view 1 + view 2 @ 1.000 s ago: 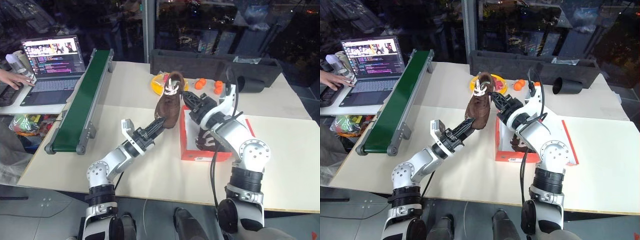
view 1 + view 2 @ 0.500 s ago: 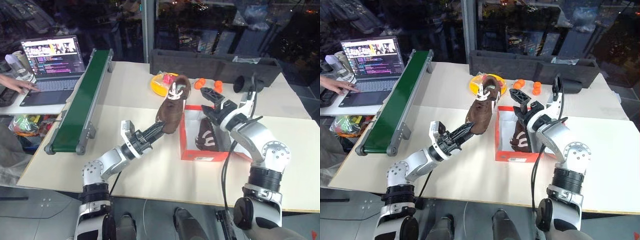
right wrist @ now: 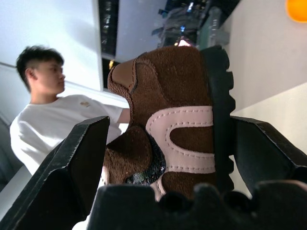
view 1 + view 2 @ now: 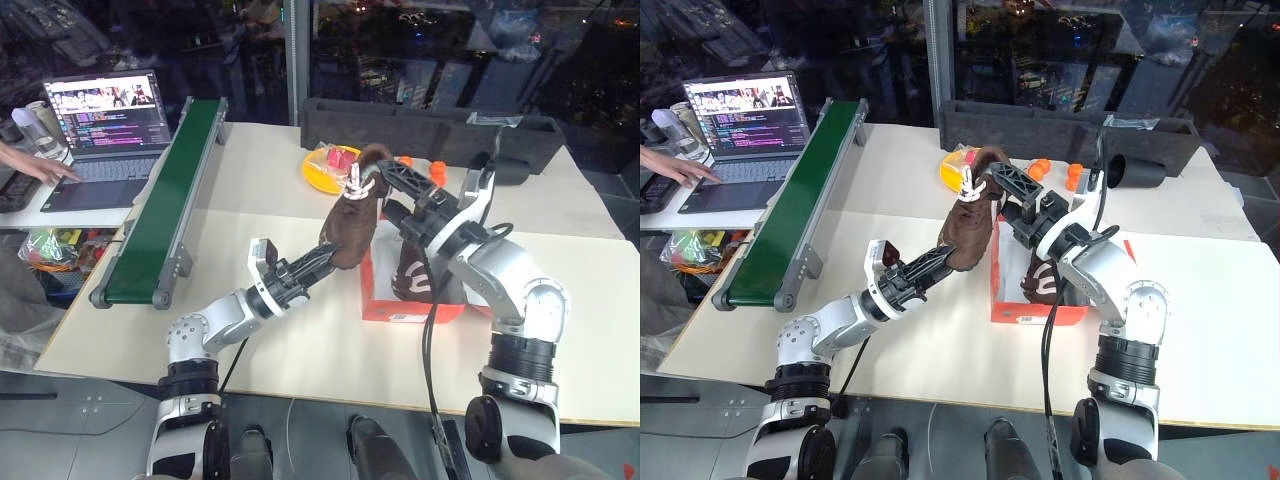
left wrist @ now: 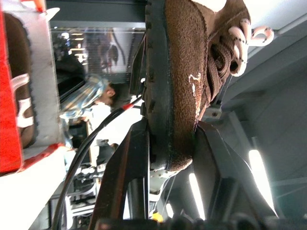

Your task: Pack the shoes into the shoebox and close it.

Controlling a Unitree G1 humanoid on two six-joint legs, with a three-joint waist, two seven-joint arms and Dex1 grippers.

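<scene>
One dark brown boot (image 4: 352,225) with white laces is held in the air, tilted up over the left wall of the red-orange shoebox (image 4: 400,312). My left gripper (image 4: 325,260) is shut on its toe end, and the left wrist view shows its fingers (image 5: 129,177) clamped on sole and upper. My right gripper (image 4: 392,192) is open and straddles the boot's heel (image 3: 177,129), one finger (image 3: 81,163) on each side. The other boot (image 4: 412,272) lies inside the box.
A green conveyor (image 4: 165,195) runs along the left side and a laptop (image 4: 100,125) with a person's hand (image 4: 20,160) sits beyond it. A long black tray (image 4: 430,130) crosses the back. A yellow plate (image 4: 325,165) and orange pieces (image 4: 437,168) lie behind the box.
My right gripper let go of the boot's top, swung out to the right with its fingers wide, then came back around the heel. The boot leans more to the right now.
</scene>
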